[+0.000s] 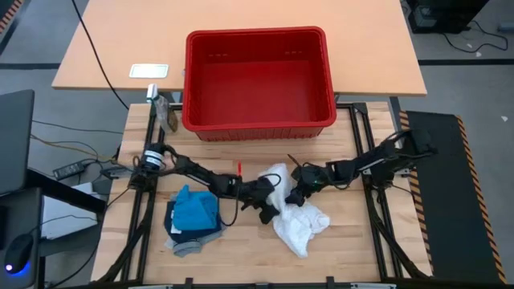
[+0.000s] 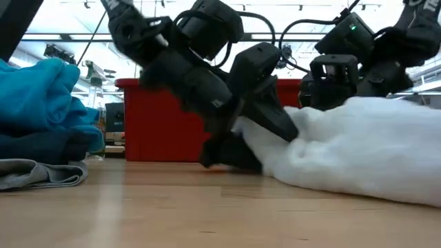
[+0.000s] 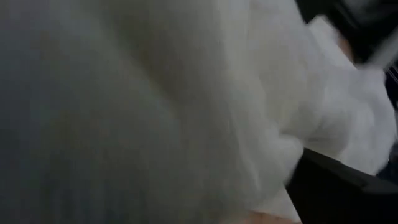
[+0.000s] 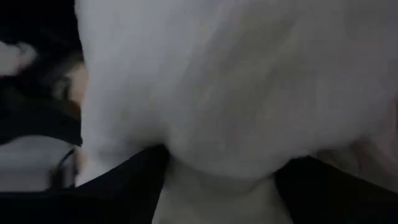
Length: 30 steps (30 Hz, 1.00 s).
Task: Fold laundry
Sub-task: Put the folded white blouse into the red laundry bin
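While pressed into white cloth point(image 1: 295, 218), left fingers point(image 1: 267, 210) and right fingers point(image 1: 295, 195) spread wide.

Even daylight falls on my table point(image 1: 241, 257) from above, with hardly a shadow. Seen level, the windows glare behind the red basket point(image 2: 155, 124). Pressed against the white cloth point(image 3: 186, 106), my wrist cameras see only dim blur.

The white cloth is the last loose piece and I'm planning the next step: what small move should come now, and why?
Probably close both grippers on the white cloth. It lies crumpled, and the left gripper and right gripper sit open against its edges, with cloth filling both wrist views, so gripping comes before spreading it.
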{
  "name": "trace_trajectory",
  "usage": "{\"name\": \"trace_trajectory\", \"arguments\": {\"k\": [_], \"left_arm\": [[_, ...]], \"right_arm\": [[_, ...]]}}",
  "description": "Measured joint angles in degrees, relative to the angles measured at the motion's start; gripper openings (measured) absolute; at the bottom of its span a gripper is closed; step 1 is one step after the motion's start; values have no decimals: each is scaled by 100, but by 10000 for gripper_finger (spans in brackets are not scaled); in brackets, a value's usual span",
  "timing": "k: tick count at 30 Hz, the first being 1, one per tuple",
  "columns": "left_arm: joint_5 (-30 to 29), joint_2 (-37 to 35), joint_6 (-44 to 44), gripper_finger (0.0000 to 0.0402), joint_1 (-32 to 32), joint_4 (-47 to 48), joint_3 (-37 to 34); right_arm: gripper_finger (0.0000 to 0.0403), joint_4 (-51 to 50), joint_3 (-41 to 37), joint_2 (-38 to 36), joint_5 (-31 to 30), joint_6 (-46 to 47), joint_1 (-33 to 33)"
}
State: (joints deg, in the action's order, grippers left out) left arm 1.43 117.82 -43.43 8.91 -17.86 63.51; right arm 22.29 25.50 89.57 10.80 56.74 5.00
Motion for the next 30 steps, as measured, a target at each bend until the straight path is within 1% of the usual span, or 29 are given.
{"name": "trace_trajectory", "arguments": {"k": [3,5,8,11,13,15,16,19,22,25,27,30], "left_arm": [[-4,225,473,311,91,-652,-21],[-8,247,482,282,93,-669,-21],[3,222,444,218,91,-553,-21],[82,101,444,137,88,-403,-21],[97,-36,371,85,83,-302,-34],[178,-219,325,43,69,-254,-34],[295,-301,329,29,55,-269,-34],[578,-550,381,28,-10,-242,-34],[599,-902,461,31,-15,-167,-34],[594,-1360,850,40,-7,27,-34],[470,-1690,1209,42,-16,242,-31],[-35,-2169,1717,44,-101,554,-31]], "right_arm": [[278,760,-7,420,254,224,10],[250,996,-9,577,276,434,16],[182,1052,-7,583,330,583,7],[99,1012,-30,379,436,634,6],[52,1025,-42,202,567,640,-1],[45,1063,-44,-40,720,639,-29],[45,1075,-44,-150,835,650,-43],[45,1094,-44,-485,1093,765,-89],[45,1113,-6,-879,1255,868,-119],[45,1038,187,-1268,1299,783,-136],[45,904,392,-1498,1220,622,-218],[45,459,783,-1815,1046,237,-476]]}}
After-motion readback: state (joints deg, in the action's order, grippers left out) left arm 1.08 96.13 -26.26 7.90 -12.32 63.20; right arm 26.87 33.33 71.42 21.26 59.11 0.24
